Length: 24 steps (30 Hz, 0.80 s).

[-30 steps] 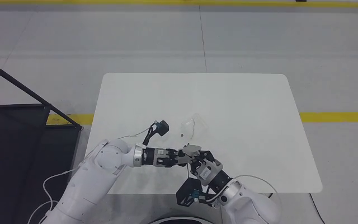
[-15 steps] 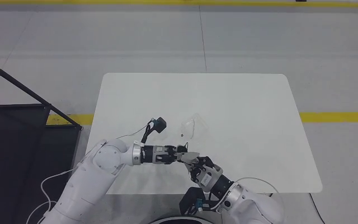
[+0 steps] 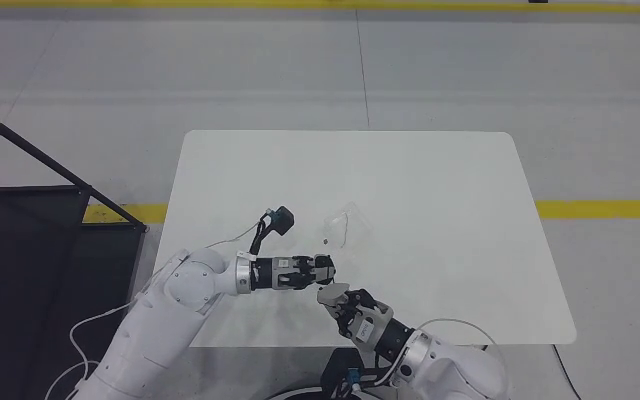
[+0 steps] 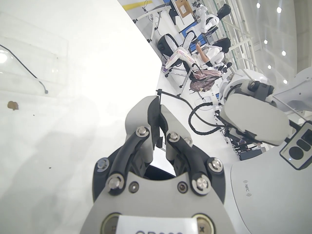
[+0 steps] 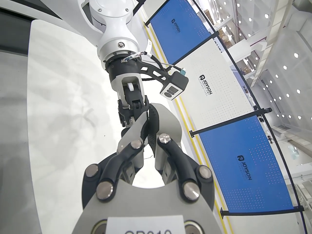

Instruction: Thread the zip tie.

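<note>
Zip tie (image 4: 159,91) is sitting pinched in left gripper (image 3: 326,268), fingers nearly closed on it, near the clear bag (image 3: 343,225) lying on the bench (image 3: 450,200). Right gripper (image 3: 332,296) is hovering just beside, fingers pressed together, farther from that bag; contents cannot tell

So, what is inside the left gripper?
A black zip tie, pinched in the left gripper; one end sticks out beyond it. The pads cover the pinched part.

A bag (image 3: 345,225) lies mid-tabletop (image 3: 450,200); nearer the front edge, the left claw (image 3: 325,268), zip tie (image 4: 159,91) in it, sits between bag and right claw (image 3: 335,297).
</note>
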Available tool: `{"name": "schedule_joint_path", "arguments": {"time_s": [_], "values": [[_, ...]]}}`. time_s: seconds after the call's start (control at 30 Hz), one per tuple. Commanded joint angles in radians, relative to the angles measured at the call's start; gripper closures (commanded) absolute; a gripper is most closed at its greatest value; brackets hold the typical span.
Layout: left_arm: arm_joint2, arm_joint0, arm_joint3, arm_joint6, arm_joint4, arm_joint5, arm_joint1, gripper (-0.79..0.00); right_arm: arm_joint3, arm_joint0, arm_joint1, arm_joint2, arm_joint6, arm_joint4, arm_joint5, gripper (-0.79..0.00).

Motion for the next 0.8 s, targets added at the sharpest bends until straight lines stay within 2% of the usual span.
{"name": "schedule_joint_path", "arguments": {"time_s": [0.0,0.43,0.77], "values": [[-0.002,0.006,-0.006,0.026,0.023,-0.008,0.000,0.000,0.000,0.000,0.002,0.000,0.001,0.000,-0.002,0.000],[-0.020,0.052,-0.049,0.174,0.189,-0.059,0.004,0.000,0.000,0.006,0.008,-0.009,0.036,0.011,0.012,0.000],[-0.032,0.085,-0.086,0.271,0.284,-0.062,0.006,0.000,-0.001,0.014,0.014,-0.022,0.051,0.006,-0.006,0.000]]}}
